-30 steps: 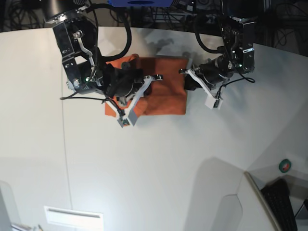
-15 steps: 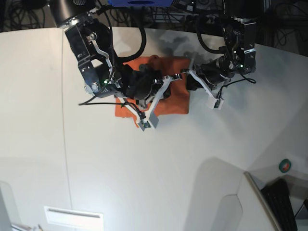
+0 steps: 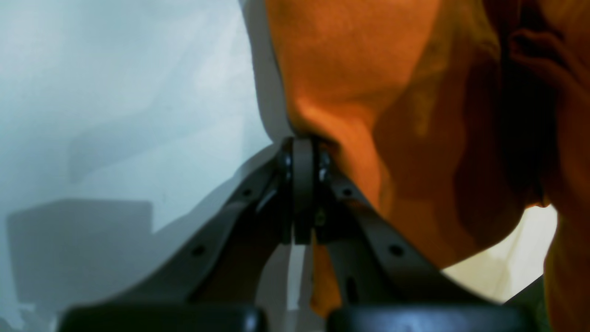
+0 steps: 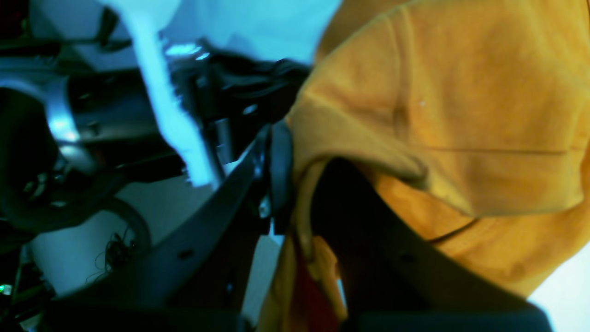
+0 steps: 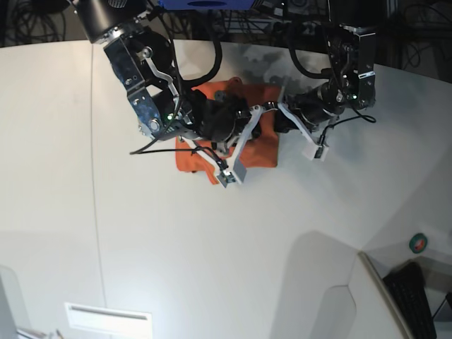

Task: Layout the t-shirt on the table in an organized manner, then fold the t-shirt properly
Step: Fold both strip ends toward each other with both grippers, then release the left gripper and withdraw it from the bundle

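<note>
T-shirt (image 5: 263, 150) between both arms' fingers (image 3: 302, 184).

An orange t-shirt (image 5: 260, 151) lies bunched on the white table (image 5: 212, 247), mostly hidden under the two arms. The right gripper (image 5: 256, 119) reaches across the cloth from the view's left; the left gripper (image 5: 277, 106) sits at the cloth's far right edge.

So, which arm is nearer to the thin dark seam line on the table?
Right. The right arm is close beside the seam line; the left arm is beyond the t-shirt, on its far side from the line.
</note>
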Controlling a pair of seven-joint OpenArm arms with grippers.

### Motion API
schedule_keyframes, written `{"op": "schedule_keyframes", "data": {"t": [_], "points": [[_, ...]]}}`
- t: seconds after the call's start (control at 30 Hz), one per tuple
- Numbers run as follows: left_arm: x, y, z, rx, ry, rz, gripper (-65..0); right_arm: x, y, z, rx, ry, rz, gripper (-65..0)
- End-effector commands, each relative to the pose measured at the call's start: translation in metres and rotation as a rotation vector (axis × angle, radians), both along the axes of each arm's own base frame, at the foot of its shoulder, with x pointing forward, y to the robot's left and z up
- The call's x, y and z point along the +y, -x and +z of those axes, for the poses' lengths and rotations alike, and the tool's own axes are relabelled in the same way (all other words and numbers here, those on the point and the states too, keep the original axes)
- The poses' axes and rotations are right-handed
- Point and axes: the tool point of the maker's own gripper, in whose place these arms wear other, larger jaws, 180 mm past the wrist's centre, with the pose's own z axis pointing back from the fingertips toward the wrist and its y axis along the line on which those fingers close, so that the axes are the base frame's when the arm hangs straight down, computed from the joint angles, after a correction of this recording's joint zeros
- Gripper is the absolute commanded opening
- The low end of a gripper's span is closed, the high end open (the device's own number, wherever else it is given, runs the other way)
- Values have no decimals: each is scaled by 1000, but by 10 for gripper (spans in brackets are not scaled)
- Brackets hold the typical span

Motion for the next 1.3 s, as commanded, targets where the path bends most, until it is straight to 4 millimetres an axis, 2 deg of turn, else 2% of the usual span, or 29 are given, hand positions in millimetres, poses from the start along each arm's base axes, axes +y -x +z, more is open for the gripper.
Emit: {"op": "schedule_keyframes", "data": {"t": [0.0, 0.1, 0.3, 0.43, 0.63, 0.8, 0.9, 1.0, 1.07, 1.1, 1.17, 1.27], "points": [[6, 0, -1, 10, -31, -9, -650, 10, -6, 10, -19, -39, 1, -650], [6, 0, -1, 10, -31, -9, -650, 10, -7, 1, 0, -22, 3, -650], [9, -1, 1, 3, -30, 1, -650, 9, -8, 0, 3, -19, 3, -650], [28, 3, 17, -40, -87, -21, -650, 9, -13, 2, -10, -17, 3, -650], [52, 19, 28, -54, -158, -46, -650, 6, -15, -13, 16, 6, -6, -650], [98, 29, 45, -82, -211, 54, -650, 7, -13, -23, 33, 9, -17, -650], [137, 49, 62, -67, -274, 80, -650, 10, -12, -23, 37, 4, -17, -650], [185, 77, 79, -31, -346, 117, -650, 11, -18, -20, 8, -10, -35, -435], [216, 91, 89, -10, -398, 173, -650, 11, -18, -20, 5, -11, -36, -323], [233, 96, 95, 0, -428, 208, -650, 11, -18, -20, 3, -10, -35, -287], [257, 104, 106, 3, -467, 257, -650, 16, -16, -18, -3, -10, -13, -273], [280, 112, 115, 4, -497, 309, -650, 32, -13, -10, -36, -11, 51, -273]]}}
